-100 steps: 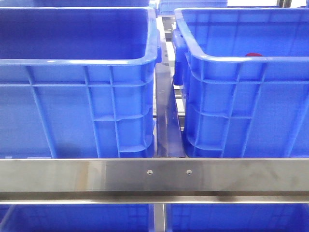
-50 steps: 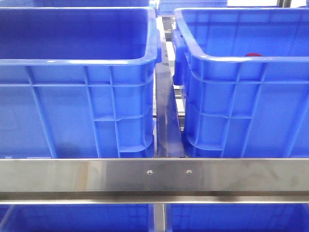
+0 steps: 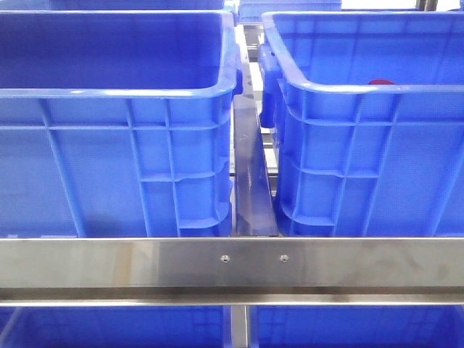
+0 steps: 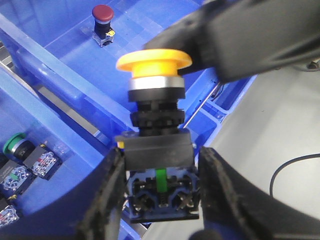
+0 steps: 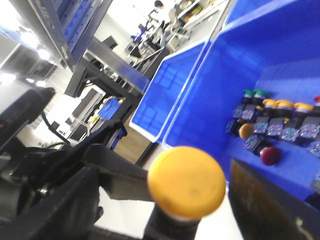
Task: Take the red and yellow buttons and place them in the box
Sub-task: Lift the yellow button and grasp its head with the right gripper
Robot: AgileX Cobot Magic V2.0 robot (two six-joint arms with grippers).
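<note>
Nothing has shifted in the front view since the earlier frames: both blue crates sit as they did, with no arm in sight. Over at the left wrist, the yellow button (image 4: 154, 62) stands upright, its black body clamped between the left gripper (image 4: 159, 187) fingers (image 4: 107, 195), which press on both flanks of the base; the orange-yellow cap is clear of the fingers, with a dark arm part crossing just behind it. Below it lies the thick rim between two crates, and off to one side a grey floor with a cable. The red button (image 4: 102, 14) sits alone and upright on the floor of the box (image 4: 75, 55), well apart from the held piece. In the neighbouring crate (image 4: 55, 172), a green-capped switch (image 4: 16, 144) and several contact blocks lie near the wall. From the right wrist, the same yellow cap (image 5: 189, 182) fills the foreground, blurred, between the dark fingers of the right gripper (image 5: 165, 210); whether those fingers touch it I cannot tell. Beyond, a deep supply crate (image 5: 280, 65) holds a row of green-, yellow- and red-capped switches (image 5: 280, 125) along its floor. In the front view, a red cap (image 3: 380, 82) peeks above the near rim of the right-hand crate (image 3: 362, 145), the left-hand crate (image 3: 116, 159) shows bare inner walls, and a steel rail (image 3: 232, 264) runs across below them.
</note>
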